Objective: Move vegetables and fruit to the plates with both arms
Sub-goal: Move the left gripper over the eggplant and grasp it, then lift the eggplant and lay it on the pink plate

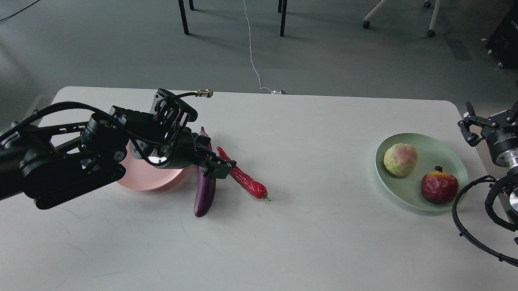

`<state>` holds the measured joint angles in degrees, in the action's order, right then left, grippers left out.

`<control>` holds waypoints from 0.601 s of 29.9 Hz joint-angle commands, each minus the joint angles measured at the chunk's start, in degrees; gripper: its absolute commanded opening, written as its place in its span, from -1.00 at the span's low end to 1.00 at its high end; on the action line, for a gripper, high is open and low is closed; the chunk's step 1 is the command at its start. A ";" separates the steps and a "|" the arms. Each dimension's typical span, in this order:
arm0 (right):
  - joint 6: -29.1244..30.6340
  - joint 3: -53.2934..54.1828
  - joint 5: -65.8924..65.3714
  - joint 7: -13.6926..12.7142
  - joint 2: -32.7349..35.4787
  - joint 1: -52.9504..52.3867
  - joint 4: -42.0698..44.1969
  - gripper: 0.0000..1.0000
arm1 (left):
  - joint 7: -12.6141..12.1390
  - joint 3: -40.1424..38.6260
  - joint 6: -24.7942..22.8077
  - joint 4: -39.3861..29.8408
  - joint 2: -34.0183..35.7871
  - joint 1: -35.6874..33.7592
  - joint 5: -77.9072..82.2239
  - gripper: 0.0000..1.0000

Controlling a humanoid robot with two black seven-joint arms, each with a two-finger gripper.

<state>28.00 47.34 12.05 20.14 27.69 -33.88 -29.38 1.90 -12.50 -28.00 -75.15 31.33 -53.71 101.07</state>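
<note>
Dim, cool, even light; sharp focus throughout.

The white matte tabletop [281,234] shows only faint, soft shadows beneath the objects, the glossy red chili pepper [242,179] carries small highlights, and the grey floor [115,38] beyond falls darker, with mild grain.

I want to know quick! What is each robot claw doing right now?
Left gripper: down at the eggplant; whether it grips cannot be told.
Right gripper: open, holding nothing, beside the green plate.

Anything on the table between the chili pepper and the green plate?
Nothing: in the head view, the table is bare between the chili pepper and the green plate.
</note>
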 commanded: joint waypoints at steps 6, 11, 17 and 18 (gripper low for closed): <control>0.00 -0.23 -0.01 -0.01 -0.18 -0.05 -0.06 0.99 | -3.91 -0.06 0.00 1.24 -1.28 4.40 -0.08 0.78; 0.00 -0.41 -0.01 -0.01 -0.18 -0.13 -0.23 0.99 | -4.27 -0.06 0.00 2.47 -1.28 5.81 0.01 0.69; 0.00 -0.32 -0.01 -0.01 -0.01 -0.22 -0.23 0.99 | -4.18 -0.06 0.00 4.49 -1.36 6.07 0.53 0.69; 0.00 -0.32 -0.01 -0.01 0.08 -0.22 -0.23 0.99 | -4.18 -0.06 0.00 4.49 -1.36 6.33 0.53 0.65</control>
<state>28.00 46.95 12.05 20.12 27.58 -34.08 -29.63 -2.36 -12.58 -28.00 -70.90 29.97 -47.80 101.52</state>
